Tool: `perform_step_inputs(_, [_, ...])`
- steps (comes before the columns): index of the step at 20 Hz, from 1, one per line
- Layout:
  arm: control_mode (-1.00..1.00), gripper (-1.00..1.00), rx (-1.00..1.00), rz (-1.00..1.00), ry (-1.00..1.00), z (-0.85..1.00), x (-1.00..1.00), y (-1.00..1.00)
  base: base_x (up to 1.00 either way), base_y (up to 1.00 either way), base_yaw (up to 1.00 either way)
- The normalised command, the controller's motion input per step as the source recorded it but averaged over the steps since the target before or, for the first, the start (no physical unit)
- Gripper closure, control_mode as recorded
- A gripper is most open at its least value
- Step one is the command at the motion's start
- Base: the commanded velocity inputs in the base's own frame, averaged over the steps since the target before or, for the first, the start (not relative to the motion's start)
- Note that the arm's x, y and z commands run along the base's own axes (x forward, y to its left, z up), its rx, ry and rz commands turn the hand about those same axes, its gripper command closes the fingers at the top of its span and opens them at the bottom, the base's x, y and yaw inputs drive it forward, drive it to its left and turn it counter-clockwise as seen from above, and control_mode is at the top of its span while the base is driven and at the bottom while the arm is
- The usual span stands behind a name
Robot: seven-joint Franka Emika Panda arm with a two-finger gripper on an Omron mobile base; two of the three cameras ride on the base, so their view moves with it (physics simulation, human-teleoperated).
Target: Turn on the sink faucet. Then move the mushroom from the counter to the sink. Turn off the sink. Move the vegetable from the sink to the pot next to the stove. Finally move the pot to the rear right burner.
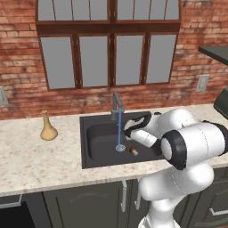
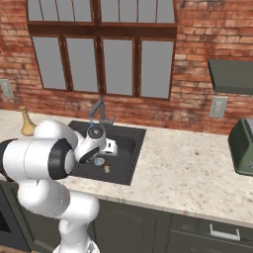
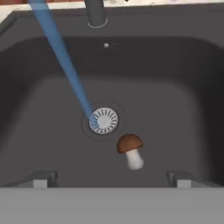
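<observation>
Brown-capped white-stemmed mushroom (image 3: 130,150) lies beside the drain for rinsing under blue running water (image 3: 65,65); my claw (image 3: 112,179) hangs empty, jaws wide

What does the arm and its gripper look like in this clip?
The arm is glossy white, made of fat rounded segments with dark bands at the joints. Its wrist carries a black-trimmed white hand. The gripper has two small grey, blocky finger tips. No cables or markings are visible.
</observation>
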Motion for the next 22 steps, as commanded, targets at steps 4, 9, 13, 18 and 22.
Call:
perform_step_inputs(4, [-1.0,-1.0,0.02,0.03,-0.17,0.78,-0.25,-0.15,0.0,0.0,0.0])
perform_step_inputs(9, [-1.0,-1.0,0.03,0.03,-0.14,0.76,-0.1,-0.27,0.0,0.0,0.0])
perform_step_inputs(13, [-1.0,-1.0,0.04,0.04,-0.13,0.7,0.0,-0.29,0.0,0.0,0.0])
perform_step_inputs(18, [-1.0,-1.0,0.07,0.08,-0.13,0.55,0.15,-0.29,0.0,0.0,0.0])
perform_step_inputs(22, [-1.0,-1.0,0.1,0.12,-0.06,0.21,0.39,-0.18,0.0,0.0,0.0])
